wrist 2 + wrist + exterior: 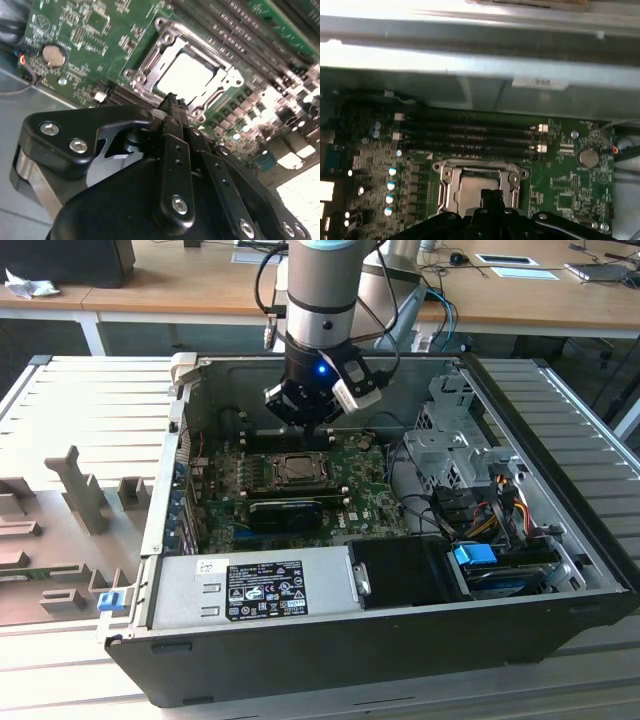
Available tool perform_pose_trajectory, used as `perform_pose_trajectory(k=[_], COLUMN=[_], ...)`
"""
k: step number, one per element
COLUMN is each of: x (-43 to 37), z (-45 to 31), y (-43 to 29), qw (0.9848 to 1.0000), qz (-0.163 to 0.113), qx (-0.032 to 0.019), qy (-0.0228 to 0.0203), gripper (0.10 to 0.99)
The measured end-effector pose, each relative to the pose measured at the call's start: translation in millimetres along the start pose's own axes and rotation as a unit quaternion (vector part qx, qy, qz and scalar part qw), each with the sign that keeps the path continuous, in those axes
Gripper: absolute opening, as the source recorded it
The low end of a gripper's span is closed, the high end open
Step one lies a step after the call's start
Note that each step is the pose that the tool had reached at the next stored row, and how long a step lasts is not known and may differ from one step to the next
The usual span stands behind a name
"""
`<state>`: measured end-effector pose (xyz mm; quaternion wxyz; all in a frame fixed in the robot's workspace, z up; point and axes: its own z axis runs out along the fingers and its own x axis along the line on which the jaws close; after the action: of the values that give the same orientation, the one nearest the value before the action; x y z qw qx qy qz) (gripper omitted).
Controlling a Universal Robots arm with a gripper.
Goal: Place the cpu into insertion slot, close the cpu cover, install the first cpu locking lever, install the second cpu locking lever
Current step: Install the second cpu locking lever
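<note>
The pincer [172,107] hovers clenched and empty just above the insertion slot [186,75]. The cpu [187,77] already sits inside, the cpu cover [480,172] apparently down over it. The risk, by this judgement: those tips drifting onto the green motherboard [370,490] beside the slot and scraping components.

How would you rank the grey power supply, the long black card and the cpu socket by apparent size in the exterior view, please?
1. The power supply, clearly largest.
2. The long black card.
3. The cpu socket; it lies farther from the camera, so these last two are unsure.
</note>
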<state>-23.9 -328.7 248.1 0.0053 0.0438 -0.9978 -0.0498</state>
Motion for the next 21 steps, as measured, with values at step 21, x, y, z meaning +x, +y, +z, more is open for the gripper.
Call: perform_pose_trajectory(k=[21], x=[5.5], z=[6.0], y=[-40.5], qw=[0.9998], qz=[-0.017], qx=[-0.0043], qy=[0.0014], gripper=[0.106])
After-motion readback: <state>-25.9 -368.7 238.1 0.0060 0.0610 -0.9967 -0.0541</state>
